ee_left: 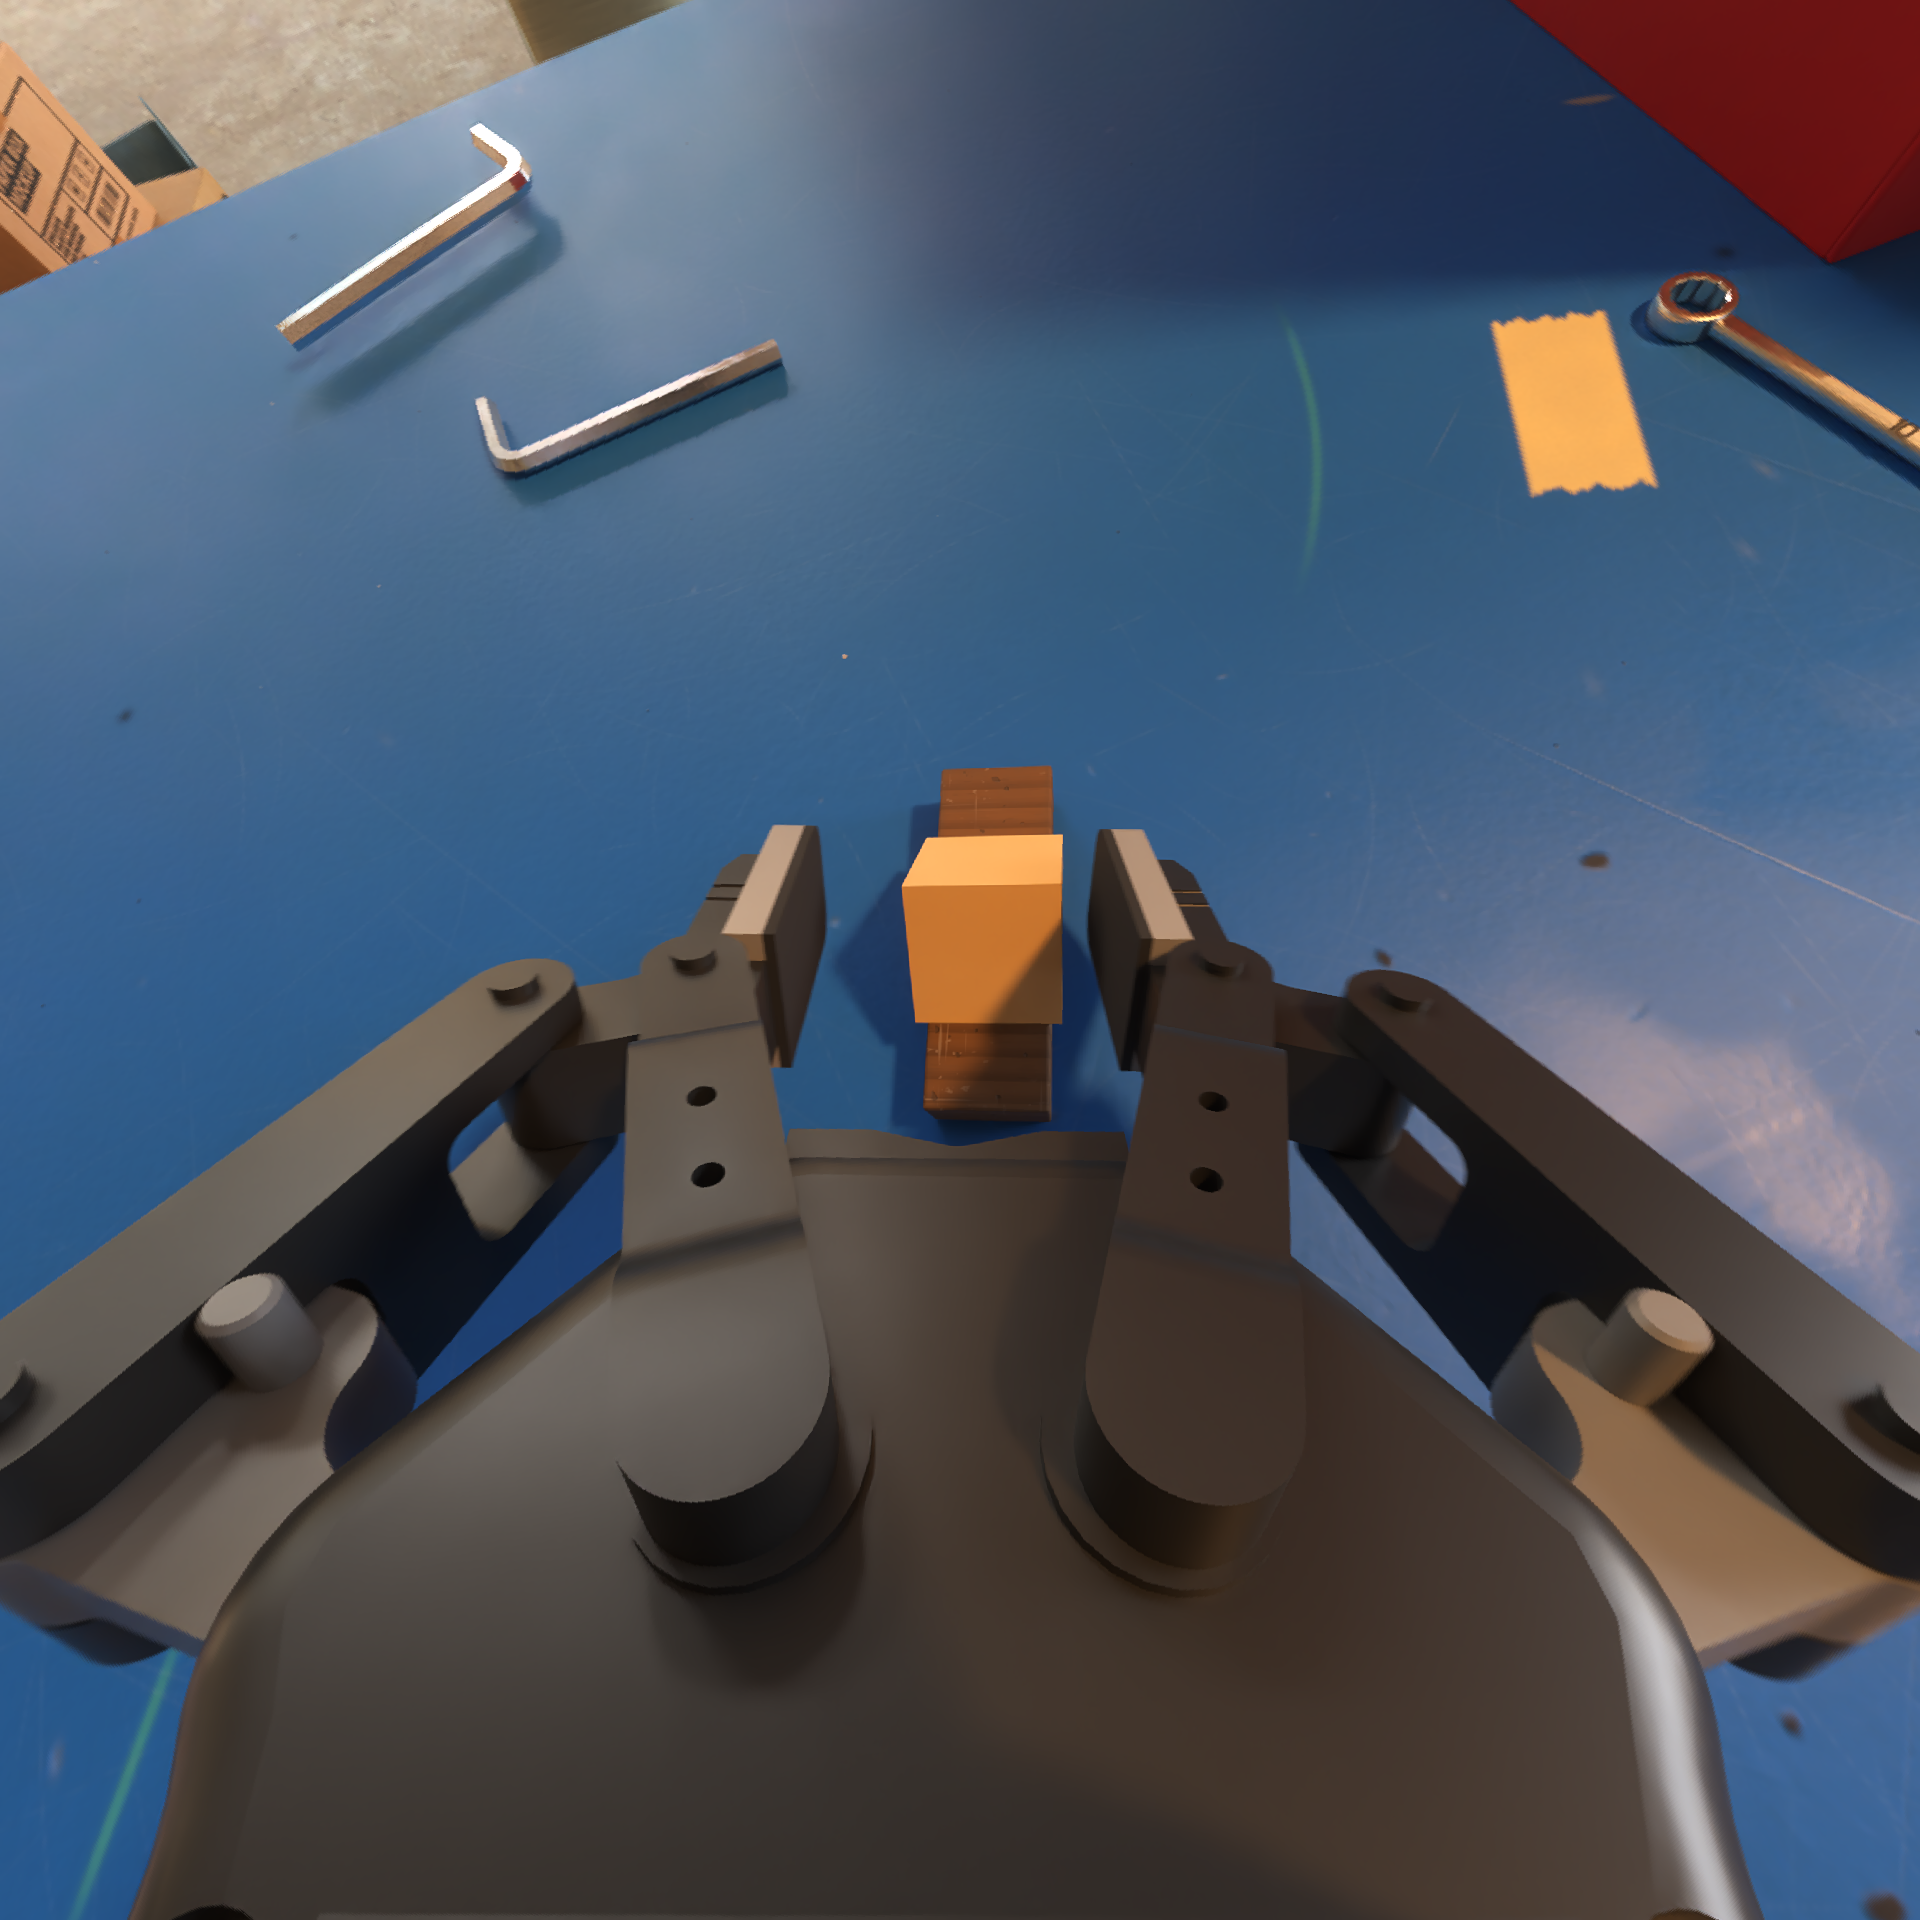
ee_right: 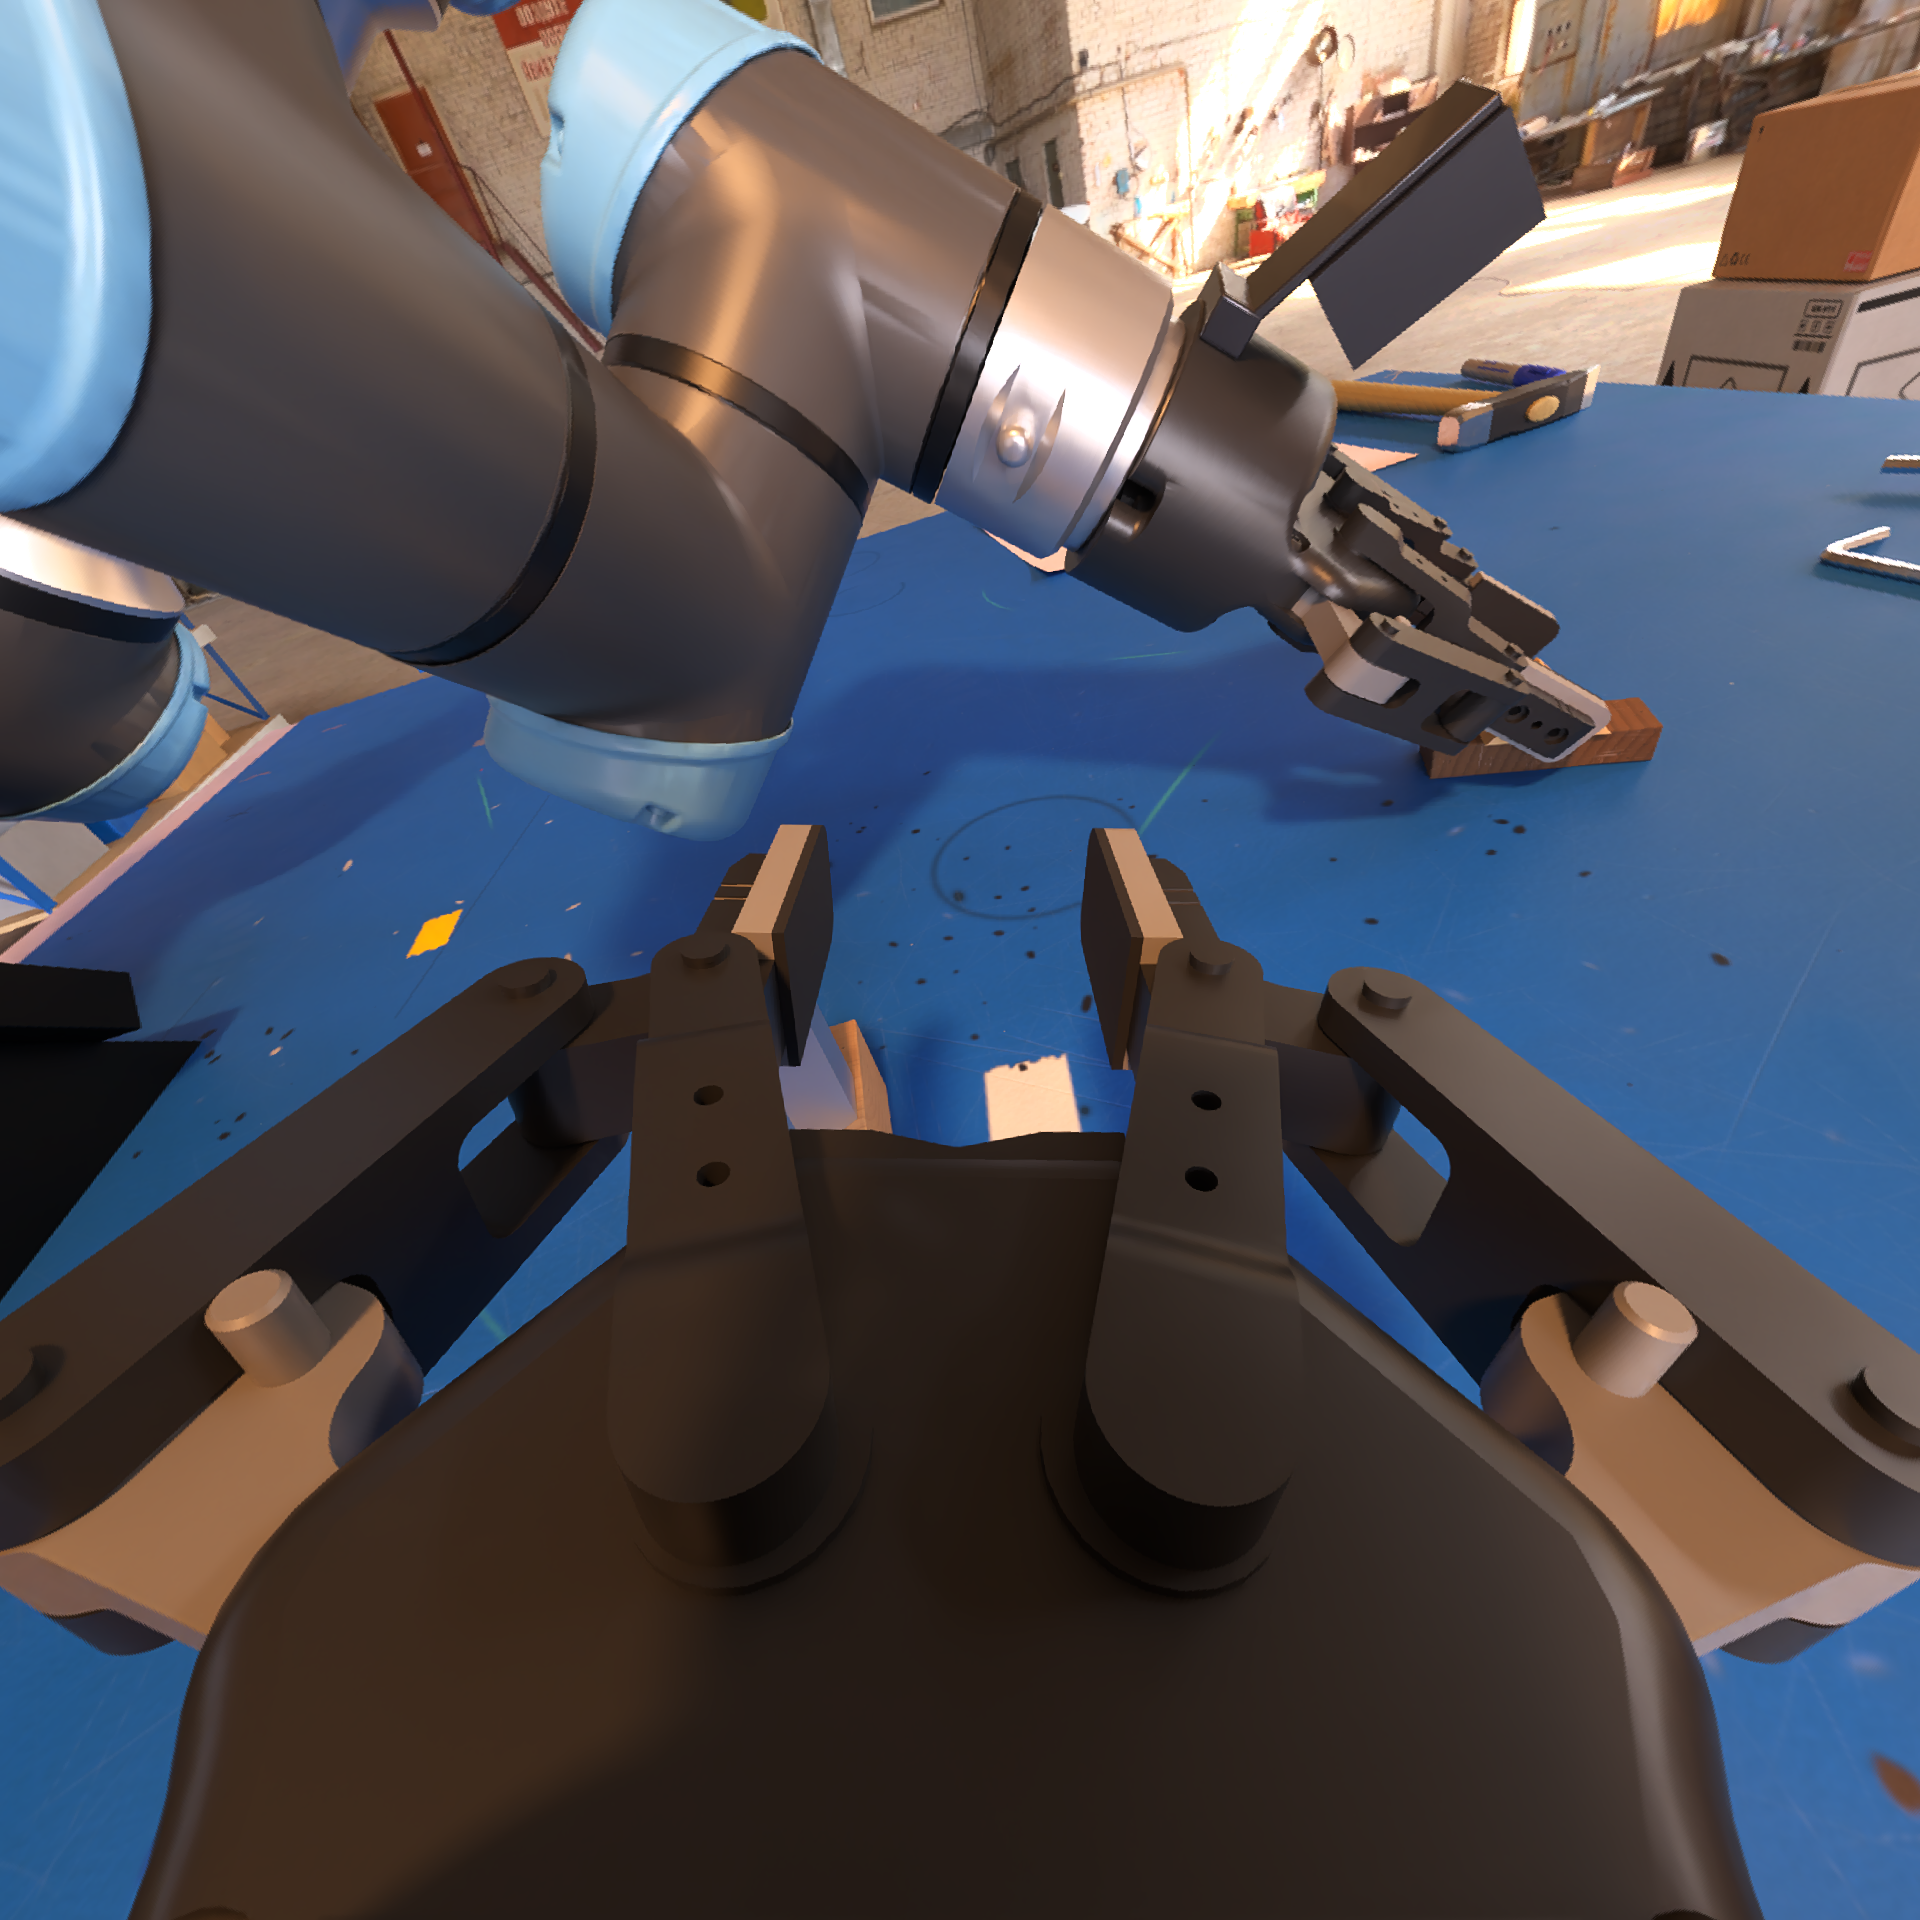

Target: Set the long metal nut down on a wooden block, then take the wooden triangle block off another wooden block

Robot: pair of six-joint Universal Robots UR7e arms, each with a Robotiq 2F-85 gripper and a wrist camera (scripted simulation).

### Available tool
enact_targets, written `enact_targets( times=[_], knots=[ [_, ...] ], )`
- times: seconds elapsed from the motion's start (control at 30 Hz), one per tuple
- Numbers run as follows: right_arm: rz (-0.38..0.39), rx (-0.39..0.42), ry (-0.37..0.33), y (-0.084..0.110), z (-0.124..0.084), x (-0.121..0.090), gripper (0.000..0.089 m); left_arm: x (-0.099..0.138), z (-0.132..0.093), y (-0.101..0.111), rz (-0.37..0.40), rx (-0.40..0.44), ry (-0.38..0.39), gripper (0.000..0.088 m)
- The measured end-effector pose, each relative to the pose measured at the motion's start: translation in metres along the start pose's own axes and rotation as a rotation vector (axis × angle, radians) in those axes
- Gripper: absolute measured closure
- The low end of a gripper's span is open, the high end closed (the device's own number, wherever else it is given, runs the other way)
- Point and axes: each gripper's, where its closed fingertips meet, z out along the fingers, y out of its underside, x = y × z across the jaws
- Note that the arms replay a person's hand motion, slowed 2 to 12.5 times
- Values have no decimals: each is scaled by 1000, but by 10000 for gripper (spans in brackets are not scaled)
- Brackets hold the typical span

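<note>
Dark grey arm (ee_right: 436,416) with pale-blue caps, steel wrist ring (black bands).

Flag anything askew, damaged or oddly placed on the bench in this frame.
Nothing stands out. The light wooden block sits squarely across the dark wooden block, between the open left claw fingers. Two hex keys lie flat.
</note>
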Motion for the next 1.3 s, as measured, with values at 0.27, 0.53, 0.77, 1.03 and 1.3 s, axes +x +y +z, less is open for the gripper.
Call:
enact_targets(
  times=[0.27, 0.53, 0.77, 1.03, 1.3],
  knots=[
    [1, 2, 2, -1, -2, 1, 459, 8, 0, -3, 42, 12, 35, 612],
    [0, 10, -1, -3, -3, -1, 461, 14, -17, -13, 96, 142, 21, 611],
    [-11, 14, 2, -5, -6, -3, 462, 28, -44, -19, 122, 289, 81, 611],
    [-13, 24, 3, -9, -9, -5, 463, 42, -80, -15, 112, 413, 186, 611],
    [10, 29, 14, -11, -12, -4, 467, 54, -125, -12, 185, 593, 262, 611]
  ],
)
